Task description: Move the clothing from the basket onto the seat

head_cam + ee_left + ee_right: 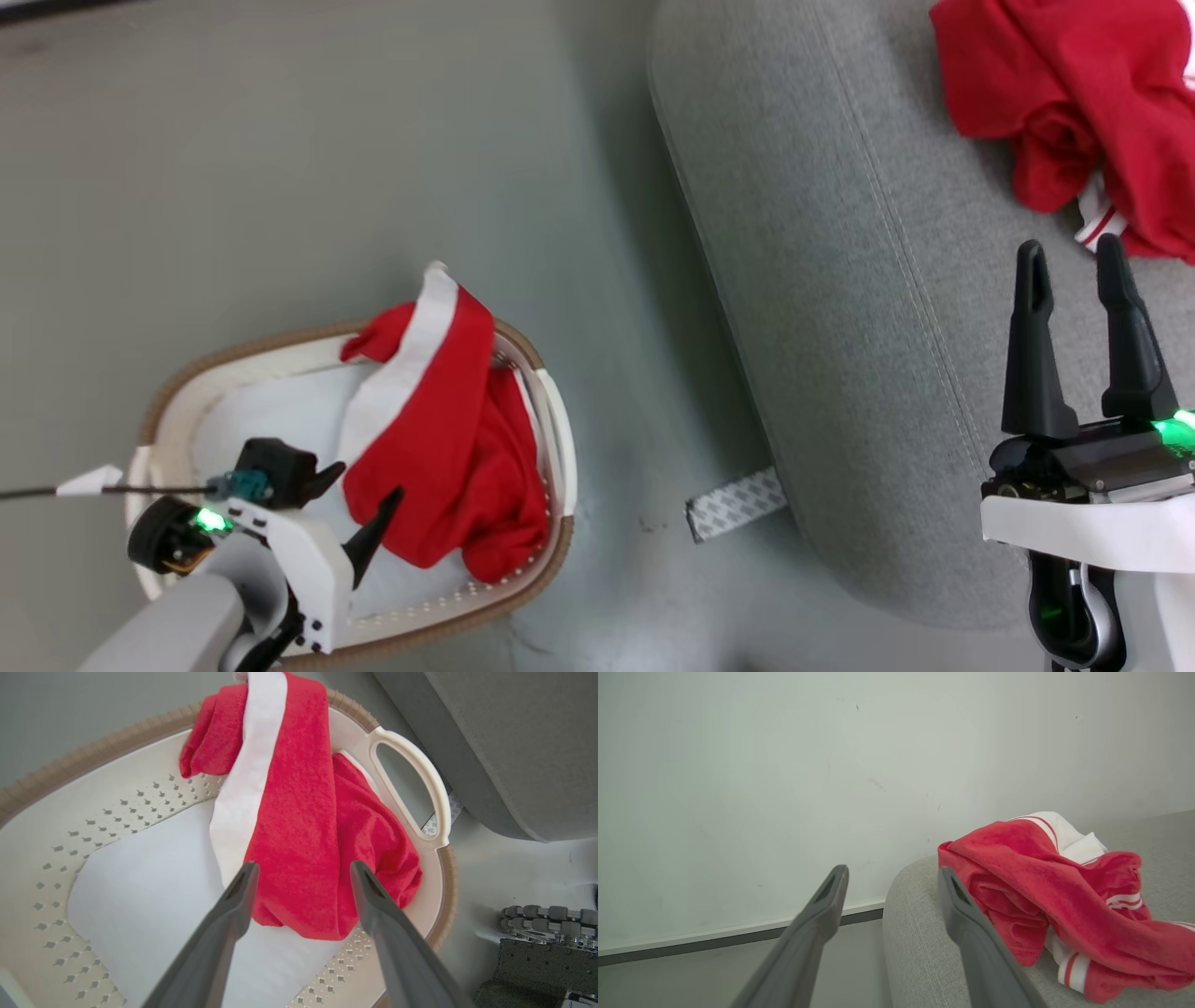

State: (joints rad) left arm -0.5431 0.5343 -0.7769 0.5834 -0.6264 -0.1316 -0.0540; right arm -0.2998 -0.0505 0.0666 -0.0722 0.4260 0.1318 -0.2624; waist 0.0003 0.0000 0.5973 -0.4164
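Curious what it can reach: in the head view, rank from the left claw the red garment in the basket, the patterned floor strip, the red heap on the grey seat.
1. Red fabric garment with white band, in the white plastic basket, beside the left claw.
2. Grey patterned strip, on the floor rightward.
3. Red fabric heap, far right on the grey seat.

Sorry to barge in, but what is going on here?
The robot is emptying a basket onto the grey seat. One red garment already lies on the seat. A second garment is in the basket, draped over its rim, with the open left gripper poised above it. The right gripper is open over the seat, holding nothing.
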